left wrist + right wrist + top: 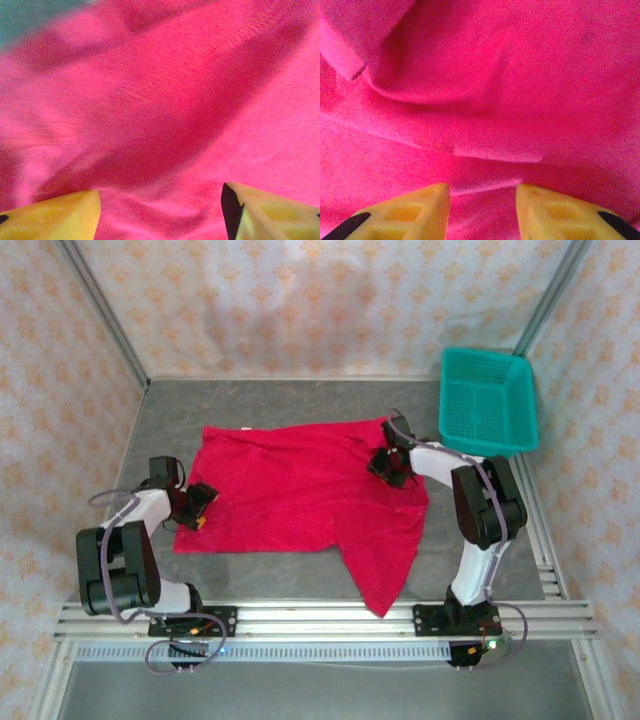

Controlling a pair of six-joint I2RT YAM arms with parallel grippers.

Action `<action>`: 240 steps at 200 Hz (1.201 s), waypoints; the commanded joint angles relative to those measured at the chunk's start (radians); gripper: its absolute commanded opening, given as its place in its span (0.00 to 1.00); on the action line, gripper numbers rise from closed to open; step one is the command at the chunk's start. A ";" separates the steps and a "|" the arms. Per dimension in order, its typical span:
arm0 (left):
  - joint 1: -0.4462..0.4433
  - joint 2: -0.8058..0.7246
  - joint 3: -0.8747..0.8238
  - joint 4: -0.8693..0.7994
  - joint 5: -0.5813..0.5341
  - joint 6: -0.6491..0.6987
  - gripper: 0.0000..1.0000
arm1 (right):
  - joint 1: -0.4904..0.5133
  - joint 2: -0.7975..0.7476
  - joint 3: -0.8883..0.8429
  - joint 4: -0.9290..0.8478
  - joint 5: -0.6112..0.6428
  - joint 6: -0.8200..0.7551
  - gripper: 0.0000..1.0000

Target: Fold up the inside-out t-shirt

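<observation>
Because both wrist cameras sit close on red cloth, we cannot make out seams or sleeves there, and the yellow fingers are cut off at the lower edge. From above, the right gripper (388, 465) is partly hidden by its own arm. We count one t-shirt (300, 490), one basket (490, 400) and two arms. The t-shirt lies spread between and beneath both grippers. The left gripper (203, 502) stands partly open at the cloth's edge, holding nothing. The right is half parted over a fold, gripping nothing we can see. The basket sits beyond the right gripper, apart from it. The table (260, 405) is grey and the walls (300, 300) are patterned.
</observation>
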 commanded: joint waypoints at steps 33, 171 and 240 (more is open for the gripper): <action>-0.161 -0.126 0.273 -0.176 -0.219 0.052 0.68 | -0.010 -0.015 0.228 -0.154 0.224 -0.105 0.51; -0.288 -0.034 0.231 -0.058 -0.212 0.022 0.67 | -0.032 0.225 0.484 -0.227 0.211 -0.099 0.29; -0.288 -0.040 0.234 -0.081 -0.232 0.041 0.67 | -0.045 0.179 0.556 -0.253 0.186 -0.095 0.00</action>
